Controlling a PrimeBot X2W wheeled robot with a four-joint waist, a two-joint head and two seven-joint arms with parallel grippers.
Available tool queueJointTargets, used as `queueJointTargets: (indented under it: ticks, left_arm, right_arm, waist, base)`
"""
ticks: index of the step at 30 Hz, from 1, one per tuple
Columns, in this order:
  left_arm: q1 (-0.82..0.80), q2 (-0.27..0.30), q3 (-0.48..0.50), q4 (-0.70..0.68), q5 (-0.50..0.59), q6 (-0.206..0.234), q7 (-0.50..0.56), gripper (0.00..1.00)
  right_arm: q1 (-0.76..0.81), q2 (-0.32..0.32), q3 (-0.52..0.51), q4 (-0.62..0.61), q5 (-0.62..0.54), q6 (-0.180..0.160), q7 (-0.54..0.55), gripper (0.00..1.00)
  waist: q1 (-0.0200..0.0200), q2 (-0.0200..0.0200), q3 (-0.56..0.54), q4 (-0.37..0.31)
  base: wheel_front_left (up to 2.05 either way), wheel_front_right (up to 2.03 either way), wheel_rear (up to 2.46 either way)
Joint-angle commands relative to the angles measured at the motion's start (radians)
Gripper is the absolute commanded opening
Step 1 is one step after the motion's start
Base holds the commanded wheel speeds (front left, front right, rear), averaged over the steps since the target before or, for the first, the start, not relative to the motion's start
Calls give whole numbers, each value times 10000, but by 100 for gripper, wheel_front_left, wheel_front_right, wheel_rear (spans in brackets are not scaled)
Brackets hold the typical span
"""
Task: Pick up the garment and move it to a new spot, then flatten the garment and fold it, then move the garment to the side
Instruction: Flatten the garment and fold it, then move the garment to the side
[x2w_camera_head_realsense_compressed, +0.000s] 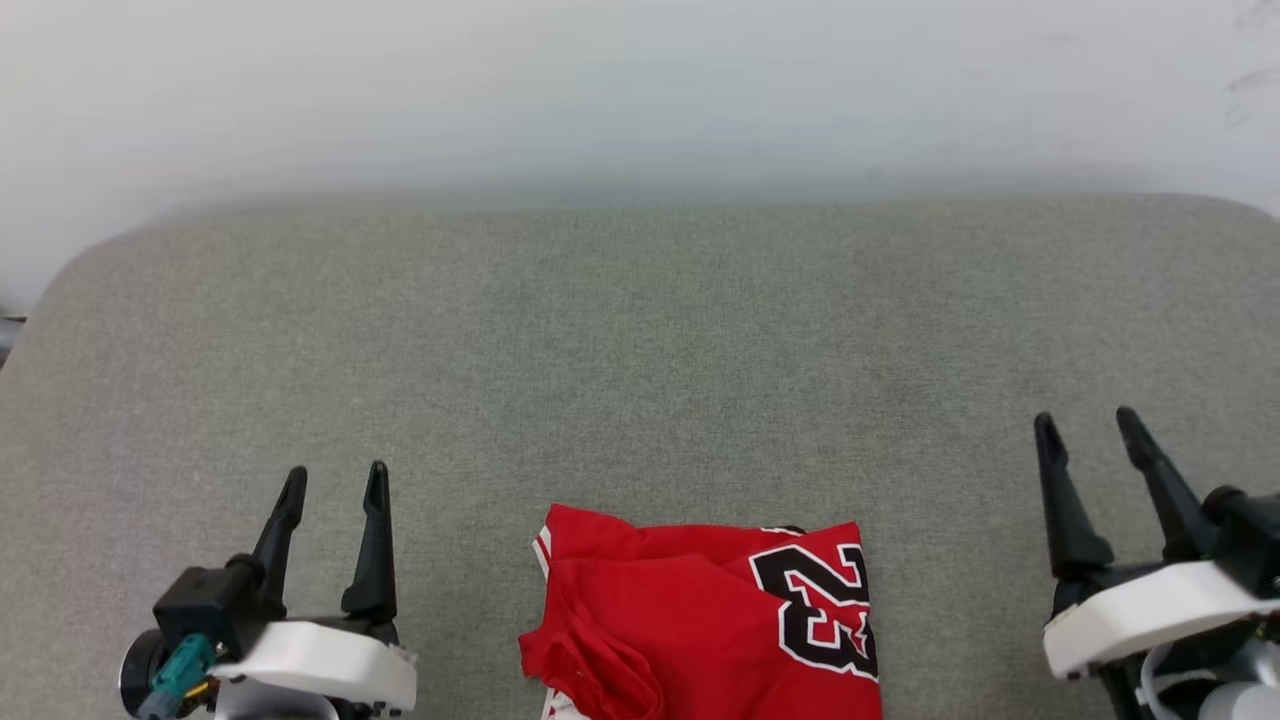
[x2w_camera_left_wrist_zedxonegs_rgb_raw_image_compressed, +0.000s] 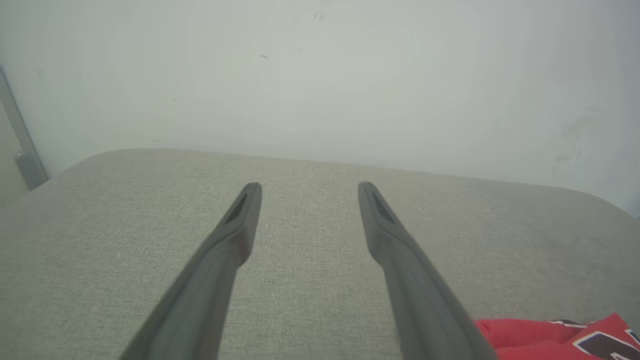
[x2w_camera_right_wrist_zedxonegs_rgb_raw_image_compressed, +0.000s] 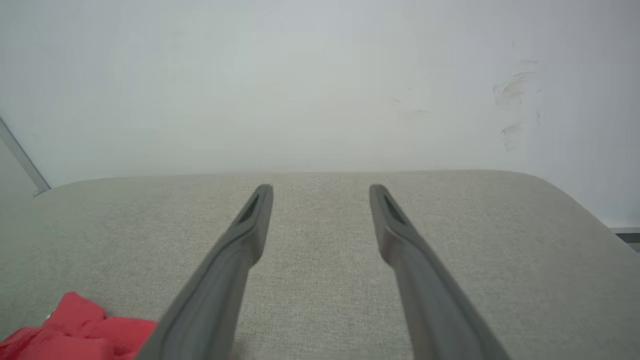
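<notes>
The garment (x2w_camera_head_realsense_compressed: 690, 630) lies on the desk (x2w_camera_head_realsense_compressed: 640, 330) as a compact, roughly square red bundle, with the black number facing up and its left part rumpled. It sits between the two tools, to the right of the left tool (x2w_camera_head_realsense_compressed: 336, 472) and to the left of the right tool (x2w_camera_head_realsense_compressed: 1086, 416), behind their fingertips and towards the robot; its near part runs off the bottom edge of the head view.

Both tools are released, jaws spread wide, with nothing between the fingers; each stands apart from the cloth, fingers pointing away over bare desk.

Judgement: this layout fits either a bundled garment waiting to be picked up or a folded one set down; the pictures do not settle which.

For any grasp that follows:
- approach from each tool's inner side;
- close on an outer edge through all layers, not on the rumpled ridge;
- keep both tools level so the layers do not slide apart.
</notes>
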Motion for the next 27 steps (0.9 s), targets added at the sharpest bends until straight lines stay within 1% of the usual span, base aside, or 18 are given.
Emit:
queueJointTargets:
  ticks: [1, 5, 12, 23, 27]
  left_arm:
    - [153, -4, 7, 46, 122, 28, -43, 100]
    - [404, 136, -72, 209, 444, 106, -34, 100]
    - [732, 316, -227, 371, 724, 214, -13, 100]
    - [628, 285, -286, 424, 586, 270, -6, 100]
    - [517, 228, -274, 432, 520, 268, -10, 100]
  right_arm:
    - [249, 64, 86, -170, -135, -5, 28, 100]
    - [878, 171, 274, -724, -533, -5, 211, 100]
    - [1673, 333, 287, -1481, -772, -5, 581, 100]
    - [1923, 439, 210, -1915, -844, -5, 1040, 100]
    - [1954, 448, 1, -1872, -747, -5, 1359, 100]
  waist:
    - [0, 0, -156, -54]
    - [0, 0, -470, -57]
    - [0, 0, -764, -85]
    - [0, 0, -769, -73]
    - [0, 0, -707, -24]
  base:
    - [0, 0, 0]
    - [0, 0, 0]
    - [0, 0, 0]
    - [0, 0, 0]
    - [0, 0, 0]
